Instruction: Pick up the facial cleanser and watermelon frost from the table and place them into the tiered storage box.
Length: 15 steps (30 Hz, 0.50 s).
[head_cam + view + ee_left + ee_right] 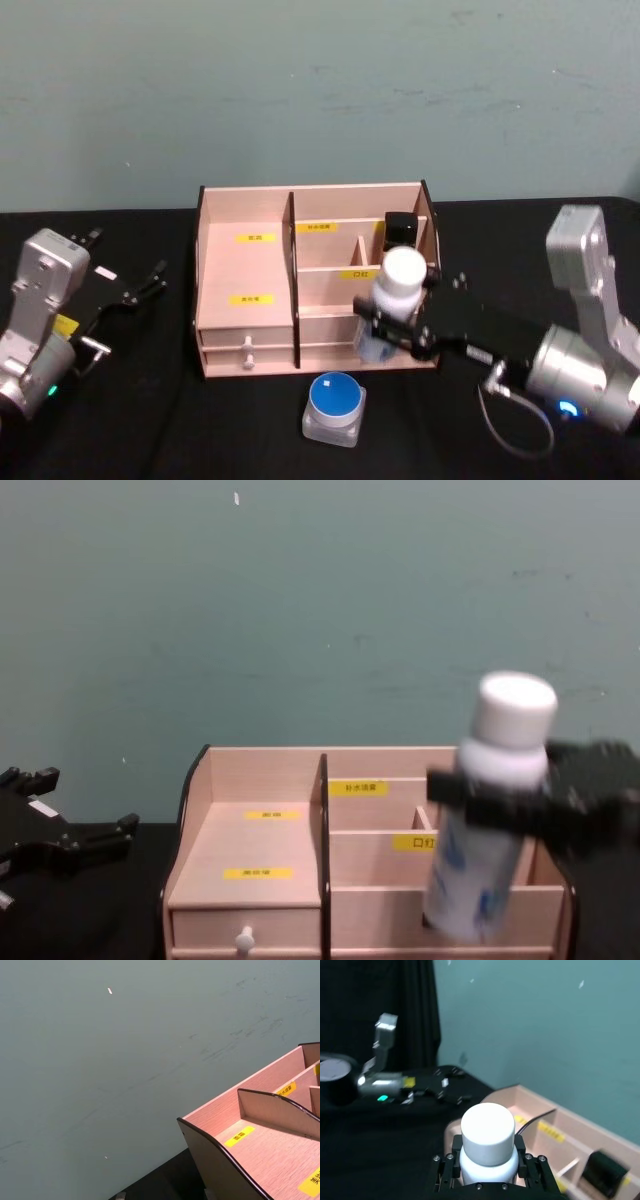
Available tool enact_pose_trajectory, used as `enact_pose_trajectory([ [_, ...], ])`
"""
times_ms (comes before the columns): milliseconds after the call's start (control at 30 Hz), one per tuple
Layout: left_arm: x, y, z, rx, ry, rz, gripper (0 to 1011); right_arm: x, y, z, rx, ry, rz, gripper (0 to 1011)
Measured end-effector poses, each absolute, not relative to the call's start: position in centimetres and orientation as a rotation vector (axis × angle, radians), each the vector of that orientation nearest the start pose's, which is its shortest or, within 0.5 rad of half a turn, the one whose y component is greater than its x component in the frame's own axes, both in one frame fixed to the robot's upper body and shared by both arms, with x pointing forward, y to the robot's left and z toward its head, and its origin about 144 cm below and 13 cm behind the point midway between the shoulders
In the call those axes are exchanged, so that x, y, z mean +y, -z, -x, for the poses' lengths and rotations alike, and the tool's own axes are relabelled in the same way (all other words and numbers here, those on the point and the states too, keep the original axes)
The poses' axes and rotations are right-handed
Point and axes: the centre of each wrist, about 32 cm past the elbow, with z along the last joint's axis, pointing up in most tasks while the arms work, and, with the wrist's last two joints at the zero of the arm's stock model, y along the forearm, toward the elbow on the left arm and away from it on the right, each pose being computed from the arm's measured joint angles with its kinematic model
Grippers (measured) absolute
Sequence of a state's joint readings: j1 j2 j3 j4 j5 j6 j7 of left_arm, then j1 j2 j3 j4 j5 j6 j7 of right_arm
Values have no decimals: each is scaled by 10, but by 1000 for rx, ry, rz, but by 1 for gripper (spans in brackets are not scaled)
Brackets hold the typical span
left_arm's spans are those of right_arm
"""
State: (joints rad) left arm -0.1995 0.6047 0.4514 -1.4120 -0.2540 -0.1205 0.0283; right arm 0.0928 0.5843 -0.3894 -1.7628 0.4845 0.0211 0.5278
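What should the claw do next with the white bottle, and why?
Probably move it forward over the tiered storage box: the right claw holds the white bottle lifted and tilted, its base before the front wall. The left claw sits parked far left.

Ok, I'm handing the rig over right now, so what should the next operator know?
Right gripper: fingers shut on the bottle, held at the front right of the box, not released.
Left gripper: open, parked over the table left of the box.
Jar: on the table in front of the box, untouched.
Done: bottle picked up.
Left: set the bottle in a compartment, then fetch and store the jar.
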Motion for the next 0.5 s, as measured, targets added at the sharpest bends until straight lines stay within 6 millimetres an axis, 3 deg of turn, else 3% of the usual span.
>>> enact_pose_trajectory([
  [167, 310, -1140, -489, -285, -1248, -305, 1010, -251, -1216, -483, -113, 663, 25, 604],
  [500, 310, -1140, -489, -285, -1248, -304, 1010, -247, -1221, -525, -137, 696, -7, 604],
])
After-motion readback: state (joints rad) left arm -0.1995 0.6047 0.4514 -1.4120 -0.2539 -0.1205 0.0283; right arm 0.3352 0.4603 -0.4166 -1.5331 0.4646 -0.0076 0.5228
